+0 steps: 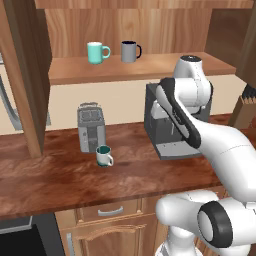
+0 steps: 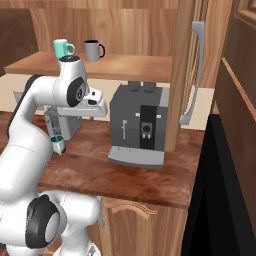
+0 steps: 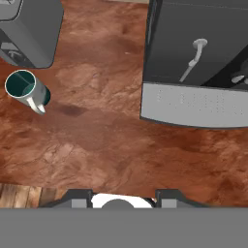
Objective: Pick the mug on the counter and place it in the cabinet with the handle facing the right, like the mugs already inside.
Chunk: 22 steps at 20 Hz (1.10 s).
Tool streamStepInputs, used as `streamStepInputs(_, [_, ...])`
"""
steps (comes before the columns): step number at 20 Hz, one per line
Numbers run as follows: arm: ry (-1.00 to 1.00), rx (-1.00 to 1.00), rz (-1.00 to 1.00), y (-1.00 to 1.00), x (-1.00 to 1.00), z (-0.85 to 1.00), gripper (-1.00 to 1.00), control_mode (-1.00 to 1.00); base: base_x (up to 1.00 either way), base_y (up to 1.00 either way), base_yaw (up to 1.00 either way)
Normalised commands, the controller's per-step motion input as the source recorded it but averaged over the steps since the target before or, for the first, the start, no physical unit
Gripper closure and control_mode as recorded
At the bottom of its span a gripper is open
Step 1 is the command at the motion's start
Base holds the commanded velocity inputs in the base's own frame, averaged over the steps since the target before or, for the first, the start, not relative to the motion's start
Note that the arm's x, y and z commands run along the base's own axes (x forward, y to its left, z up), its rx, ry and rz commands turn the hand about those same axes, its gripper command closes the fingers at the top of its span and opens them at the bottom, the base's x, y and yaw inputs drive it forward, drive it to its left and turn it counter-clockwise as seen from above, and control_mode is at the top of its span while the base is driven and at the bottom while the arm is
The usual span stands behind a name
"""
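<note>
Gripper, nearest the hand camera, hangs high above the counter, holding nothing; its jaws stand wide apart. Mug stands upright just beside the toaster, well off toward the hand view's upper left, handle pointing down-frame.

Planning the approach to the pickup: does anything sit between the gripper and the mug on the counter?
Nothing visible does. In the hand view, bare counter lies between the gripper and the mug. The toaster stands just behind the mug, and the coffee machine is off to the other side.
</note>
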Motion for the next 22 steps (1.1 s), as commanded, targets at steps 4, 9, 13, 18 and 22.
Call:
streamStepInputs(4, [0.01,0.00,0.04,0.00,-0.02,-0.03,-1.00,-1.00,0.00,0.00,0.00])
streamStepInputs(9, [0.02,0.00,0.10,0.00,-0.13,-0.12,-1.00,-1.00,0.00,0.00,0.00])
streamStepInputs(13, [0.00,0.00,0.17,0.08,-0.23,-0.13,-1.00,-1.00,0.00,0.00,0.00])
streamStepInputs(18, [0.00,0.00,0.18,0.11,-0.22,-0.07,-1.00,-1.00,0.00,0.00,0.00])
streamStepInputs(22, [-0.03,0.00,0.18,0.13,-0.24,0.00,-1.00,-1.00,0.00,0.00,0.00])
